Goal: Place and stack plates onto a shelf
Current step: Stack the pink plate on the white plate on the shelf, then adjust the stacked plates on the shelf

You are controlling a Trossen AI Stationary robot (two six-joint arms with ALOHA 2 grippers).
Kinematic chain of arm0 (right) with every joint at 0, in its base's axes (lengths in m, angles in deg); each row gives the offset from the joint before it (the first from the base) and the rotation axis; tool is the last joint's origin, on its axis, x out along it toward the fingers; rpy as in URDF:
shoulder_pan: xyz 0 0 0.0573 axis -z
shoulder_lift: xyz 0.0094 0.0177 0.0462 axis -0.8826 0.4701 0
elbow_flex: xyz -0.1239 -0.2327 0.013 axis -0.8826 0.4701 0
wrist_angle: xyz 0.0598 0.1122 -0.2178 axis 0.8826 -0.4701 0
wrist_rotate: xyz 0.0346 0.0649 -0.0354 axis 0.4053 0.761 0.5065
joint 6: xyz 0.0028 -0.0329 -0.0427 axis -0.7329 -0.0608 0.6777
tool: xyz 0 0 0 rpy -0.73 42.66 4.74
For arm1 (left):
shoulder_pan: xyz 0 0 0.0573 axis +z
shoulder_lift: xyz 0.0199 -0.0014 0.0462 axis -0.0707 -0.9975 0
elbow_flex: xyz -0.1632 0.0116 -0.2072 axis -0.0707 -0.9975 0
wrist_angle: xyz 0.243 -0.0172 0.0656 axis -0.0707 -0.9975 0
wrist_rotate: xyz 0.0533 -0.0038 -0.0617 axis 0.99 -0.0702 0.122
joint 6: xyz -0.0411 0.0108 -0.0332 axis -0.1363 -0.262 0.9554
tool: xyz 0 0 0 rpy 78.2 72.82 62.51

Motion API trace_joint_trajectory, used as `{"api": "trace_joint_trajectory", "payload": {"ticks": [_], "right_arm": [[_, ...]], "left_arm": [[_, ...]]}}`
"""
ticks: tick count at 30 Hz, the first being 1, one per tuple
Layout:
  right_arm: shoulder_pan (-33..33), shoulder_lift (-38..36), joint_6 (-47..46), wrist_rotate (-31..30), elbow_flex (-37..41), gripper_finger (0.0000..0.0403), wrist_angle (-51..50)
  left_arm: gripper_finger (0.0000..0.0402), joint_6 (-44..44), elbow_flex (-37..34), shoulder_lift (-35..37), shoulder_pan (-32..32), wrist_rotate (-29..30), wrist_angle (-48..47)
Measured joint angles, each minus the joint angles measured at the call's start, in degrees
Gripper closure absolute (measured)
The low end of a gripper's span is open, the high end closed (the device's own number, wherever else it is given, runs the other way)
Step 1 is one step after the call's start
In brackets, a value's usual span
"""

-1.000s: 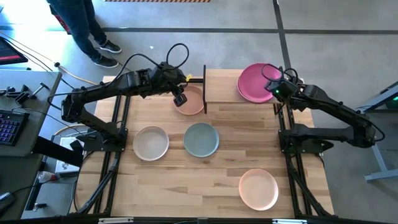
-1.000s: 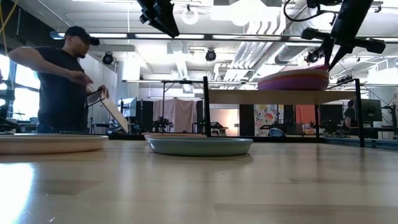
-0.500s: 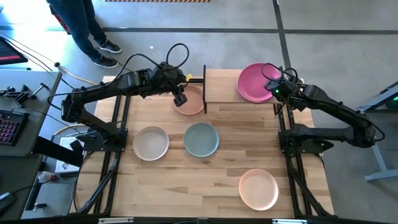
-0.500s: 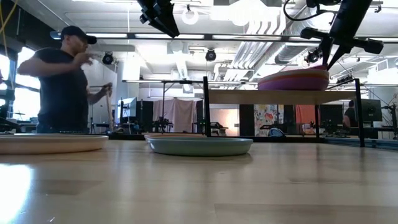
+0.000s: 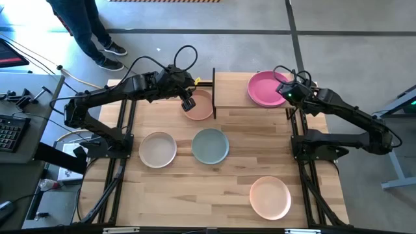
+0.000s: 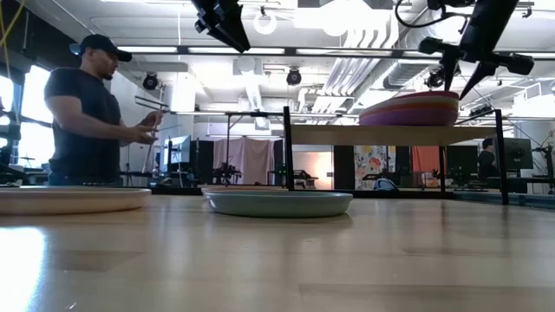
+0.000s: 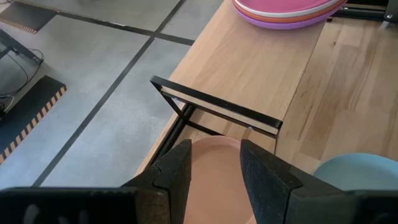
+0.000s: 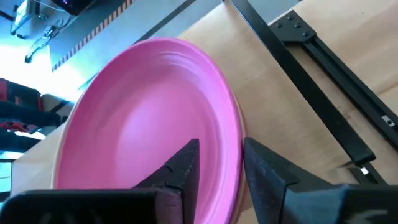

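Bright overhead ceiling lights, window glare at left, soft shadows, blurred foreground tabletop

Floor (image 5: 260, 16): grey concrete with dark seam lines crossing; an orange-and-black hazard stripe (image 5: 166, 1) at 12 o'clock of the overhead view. Worktable (image 5: 227, 188): light wood planks, at centre. Side bench (image 5: 19, 117) at 9 o'clock, carrying a keyboard (image 5: 10, 133) and loose cables. A person (image 6: 82, 113) in a dark shirt and cap stands at 10 o'clock, holding a thin object. Ceiling (image 6: 347, 65): white, exposed ducts and pipes, long strip lights (image 6: 147, 49). Bright window (image 6: 35, 117) at the 9 o'clock edge of the table-level view. Far wall: hanging cloth (image 6: 256, 160), racks and monitors, details unclear.
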Motion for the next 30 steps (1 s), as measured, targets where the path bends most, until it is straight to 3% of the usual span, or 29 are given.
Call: {"api": "trace_joint_trajectory", "payload": {"ticks": [17, 22, 30], "right_arm": [[-0.07, -2.71, 10.47, 3.41, -5.15, 0.03, 0.5], [-0.07, -2.64, 17.25, 13.22, -5.73, 0.03, 6.82], [-3.16, -0.76, 27.32, 38.29, -5.77, 0.03, 26.42]], "left_arm": [[0.0277, 0.0, 0.0, 0.02, -0.01, 0.0, 0.0], [0.0277, -0.01, 0.0, 0.01, 0.0, 0.0, 0.0], [0.0277, -0.02, 0.0, 0.0, 0.0, 0.0, 0.0]]}}
